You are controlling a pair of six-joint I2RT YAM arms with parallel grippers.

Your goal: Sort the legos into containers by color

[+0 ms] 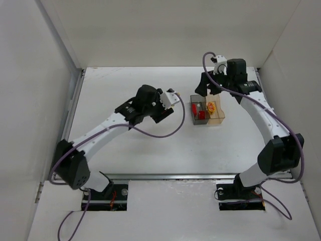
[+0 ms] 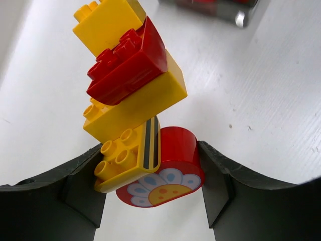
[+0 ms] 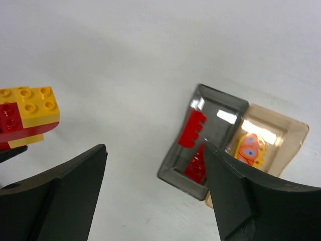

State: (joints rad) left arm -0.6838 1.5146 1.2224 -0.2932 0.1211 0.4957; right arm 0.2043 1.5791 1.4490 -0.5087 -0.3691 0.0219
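**Mixed clump in the left tool, just left of the containers**

The left tool is clamped on the clump of legos. Its jaws pinch a striped yellow brick and a round red brick side by side at the clump's base, and the rest of the stack runs out ahead of the jaws, leaning a touch. It's over the worktop just left of the containers, on the side of the grey box, where red pieces lie. The amber box sits beyond that, with a yellow piece in it. The right tool hovers spread and empty by the containers' back edge. It's nearer them, I'd say, but the bricks are on the other side, red and yellow locked together.
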